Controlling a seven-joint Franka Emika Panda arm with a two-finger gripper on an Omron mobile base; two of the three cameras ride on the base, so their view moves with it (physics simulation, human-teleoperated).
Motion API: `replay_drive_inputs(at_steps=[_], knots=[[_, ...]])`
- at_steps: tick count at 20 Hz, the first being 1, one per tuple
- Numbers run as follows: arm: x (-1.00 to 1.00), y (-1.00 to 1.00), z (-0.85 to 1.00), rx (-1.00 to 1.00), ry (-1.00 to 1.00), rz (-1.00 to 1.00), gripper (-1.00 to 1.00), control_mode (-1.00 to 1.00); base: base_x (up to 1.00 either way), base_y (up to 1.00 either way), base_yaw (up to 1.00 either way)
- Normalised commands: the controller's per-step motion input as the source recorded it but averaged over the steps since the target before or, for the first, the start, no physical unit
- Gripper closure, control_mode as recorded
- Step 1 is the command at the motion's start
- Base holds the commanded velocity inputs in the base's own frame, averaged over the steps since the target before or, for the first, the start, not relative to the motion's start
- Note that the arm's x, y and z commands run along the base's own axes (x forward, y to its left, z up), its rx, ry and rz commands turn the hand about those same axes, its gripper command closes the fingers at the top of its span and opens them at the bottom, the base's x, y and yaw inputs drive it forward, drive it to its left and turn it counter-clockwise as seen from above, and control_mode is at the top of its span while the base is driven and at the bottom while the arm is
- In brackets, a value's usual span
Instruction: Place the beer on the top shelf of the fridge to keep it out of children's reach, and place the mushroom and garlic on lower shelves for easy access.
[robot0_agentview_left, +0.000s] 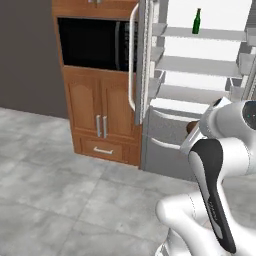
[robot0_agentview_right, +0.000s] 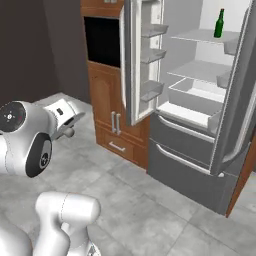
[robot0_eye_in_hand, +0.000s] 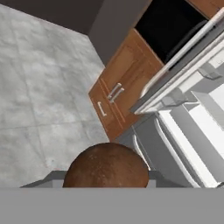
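The fingers are clamped on the mushroom, whose brown cap sits at 6 o'clock in the hand view. The fridge stands open at 2 o'clock, beside the oven cabinet. The beer stands upright on the top shelf.

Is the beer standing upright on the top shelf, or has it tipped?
Upright. The beer stands on its base on the top shelf of the open fridge, neck and cap pointing straight up in both base views.
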Motion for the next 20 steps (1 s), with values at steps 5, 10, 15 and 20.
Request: replay_drive_inputs(at_steps=[5, 10, 15, 20], knots=[[0.0, 0.0, 0.0, 0.0, 0.0, 0.0, 1.0, 1.0, 0.5, -0.12, -0.53], [0.0, 0.0, 0.0, 0.0, 0.0, 0.0, 1.0, 1.0, 0.5, 0.0, -0.47], [0.0, 0.0, 0.0, 0.0, 0.0, 0.0, 1.0, 1.0, 0.49, 0.04, -0.42], [0.0, 0.0, 0.0, 0.0, 0.0, 0.0, 1.0, 1.0, 0.47, 0.26, -0.34]])
